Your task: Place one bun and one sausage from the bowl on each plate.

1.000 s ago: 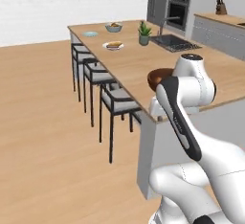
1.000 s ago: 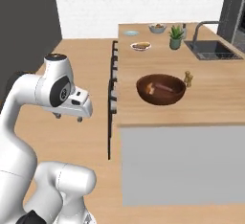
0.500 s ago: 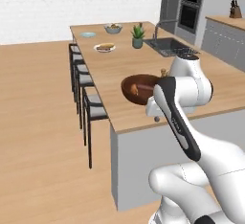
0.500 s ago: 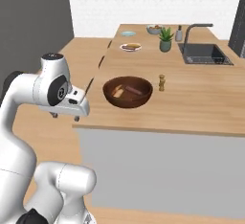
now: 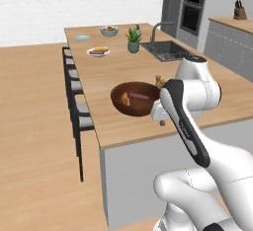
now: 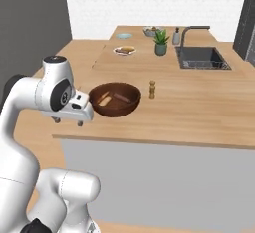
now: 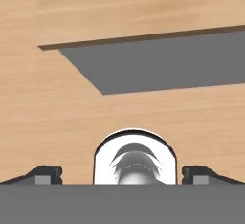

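Note:
The dark brown wooden bowl point(image 5: 134, 98) point(image 6: 115, 98) stands near the counter's front edge, with a bun point(image 5: 125, 99) point(image 6: 104, 99) and a sausage point(image 5: 141, 96) point(image 6: 121, 97) inside. Far back on the counter lie the white plate point(image 5: 99, 52) point(image 6: 124, 51), with some food on it, and the pale blue plate point(image 5: 82, 38) point(image 6: 124, 36). My gripper point(image 5: 160, 120) point(image 6: 68, 122) point(image 7: 123, 176) hangs just off the counter's front edge beside the bowl, pointing down. It is open, with nothing between its fingertips point(image 7: 46, 174).
A small pepper mill point(image 5: 158, 80) point(image 6: 152, 89) stands just to the right of the bowl. Farther back are a potted plant point(image 5: 133, 40) point(image 6: 160, 43), a sink with tap point(image 5: 168, 50) point(image 6: 201, 58) and a pale grey fruit bowl point(image 5: 109, 30) point(image 6: 151, 30). Stools point(image 5: 79, 106) line the counter's left side.
The base has driven along the counter, so both base views have shifted and the brown bowl now sits close in front. The arm keeps its pose and the gripper stays open.

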Robot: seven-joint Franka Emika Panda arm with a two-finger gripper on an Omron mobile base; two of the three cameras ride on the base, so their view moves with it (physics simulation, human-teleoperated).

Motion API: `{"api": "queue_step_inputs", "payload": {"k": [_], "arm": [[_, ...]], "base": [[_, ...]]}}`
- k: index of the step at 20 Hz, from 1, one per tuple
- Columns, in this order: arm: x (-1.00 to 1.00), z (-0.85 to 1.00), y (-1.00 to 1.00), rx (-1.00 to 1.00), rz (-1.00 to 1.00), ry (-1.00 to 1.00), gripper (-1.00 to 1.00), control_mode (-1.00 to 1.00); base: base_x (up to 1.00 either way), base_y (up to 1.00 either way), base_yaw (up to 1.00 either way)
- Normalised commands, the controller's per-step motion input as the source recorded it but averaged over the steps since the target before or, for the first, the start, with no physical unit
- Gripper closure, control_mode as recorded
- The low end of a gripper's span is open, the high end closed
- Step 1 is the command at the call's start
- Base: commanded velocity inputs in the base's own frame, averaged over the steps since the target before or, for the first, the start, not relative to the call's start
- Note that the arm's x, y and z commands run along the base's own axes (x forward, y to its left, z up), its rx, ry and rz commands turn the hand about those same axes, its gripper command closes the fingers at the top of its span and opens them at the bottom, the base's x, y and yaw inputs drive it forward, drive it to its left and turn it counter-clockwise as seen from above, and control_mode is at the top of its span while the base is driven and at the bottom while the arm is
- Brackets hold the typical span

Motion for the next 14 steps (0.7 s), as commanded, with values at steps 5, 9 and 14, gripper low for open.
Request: {"api": "queue_step_inputs", "payload": {"k": [5, 9, 14], "arm": [[0.0, 0.0, 0.0, 0.0, 0.0, 0.0, -1.0, 1.0], [0.0, 0.0, 0.0, 0.0, 0.0, 0.0, -1.0, 1.0], [0.0, 0.0, 0.0, 0.0, 0.0, 0.0, -1.0, 1.0]], "base": [[0.79, 0.0, 0.07], [0.57, -0.14, 0.2], [0.25, -0.22, 0.2]]}}
